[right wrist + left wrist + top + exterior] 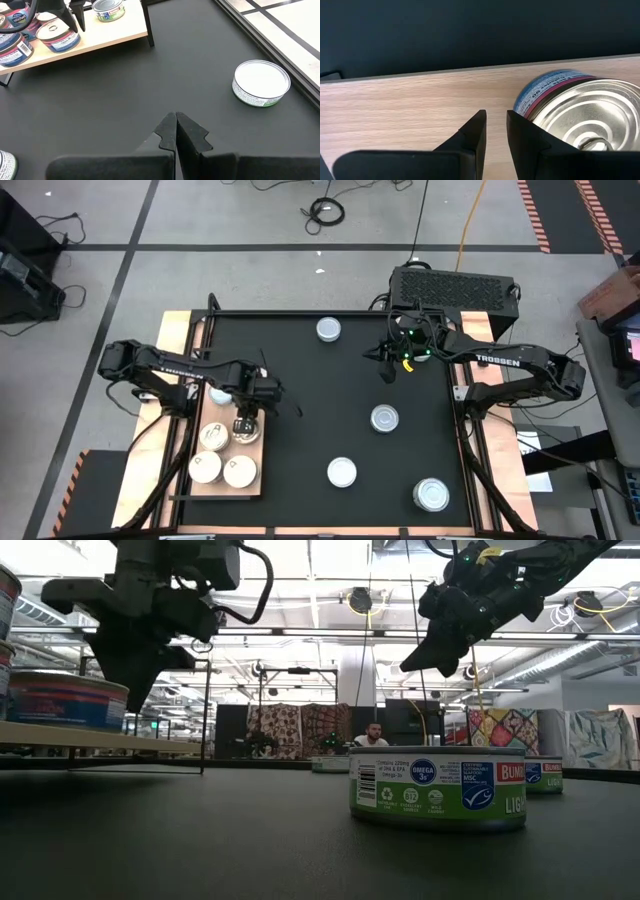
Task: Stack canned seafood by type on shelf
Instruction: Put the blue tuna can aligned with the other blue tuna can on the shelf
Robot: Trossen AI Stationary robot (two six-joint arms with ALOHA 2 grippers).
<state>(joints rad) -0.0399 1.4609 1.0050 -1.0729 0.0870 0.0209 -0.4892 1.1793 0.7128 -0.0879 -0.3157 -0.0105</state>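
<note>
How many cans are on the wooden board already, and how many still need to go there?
About five cans already sit on the wooden board. The left end effector hovers over one of them, slightly open and empty. Five more still wait on the black mat, unstacked. The right end effector is shut and empty.

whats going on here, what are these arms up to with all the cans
Two robot arms are sorting canned seafood onto a wooden shelf at the table's left. The left pincer hangs just above the shelf beside a silver-topped can, slightly apart and holding nothing. Several cans already sit on the shelf. The right pincer is shut and empty, raised over the black mat. Five cans are still scattered on the mat, among them a white-topped can near its edge.
</note>
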